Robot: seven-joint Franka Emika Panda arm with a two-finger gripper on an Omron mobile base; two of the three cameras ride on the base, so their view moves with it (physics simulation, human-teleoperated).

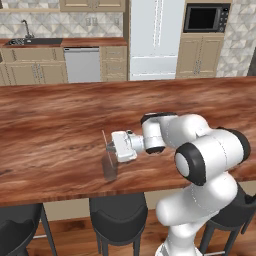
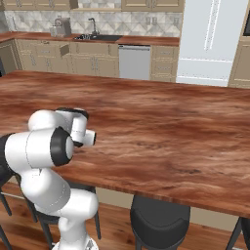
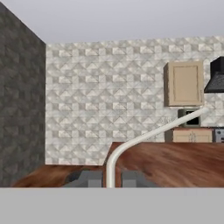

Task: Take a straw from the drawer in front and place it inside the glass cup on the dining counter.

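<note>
Hand view shows the fingers (image 3: pixel 112 178) clamped on the straw (image 3: pixel 144 136), its bent end curving away beyond them. Glass cup (image 1: pixel 109 166) stands on the surface (image 1: pixel 60 125) just under them; a slight misalignment could snag the rim and tip it.

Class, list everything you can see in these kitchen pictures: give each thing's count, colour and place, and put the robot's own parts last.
dining counter: one, reddish-brown, across the foreground.
glass cup: one, grey, translucent, on the counter's near side.
straw: one, pale, bent, between the end effector's fingers, above the cup.
stools: several, dark, under the counter's near edge.
sink: one, dark, on the back worktop.
dishwasher: one, silver-white, among beige cabinets.
fridge: one, white, back wall.
microwave: one, black, right of the fridge.
end effector: one, white, shut on the straw.
</note>
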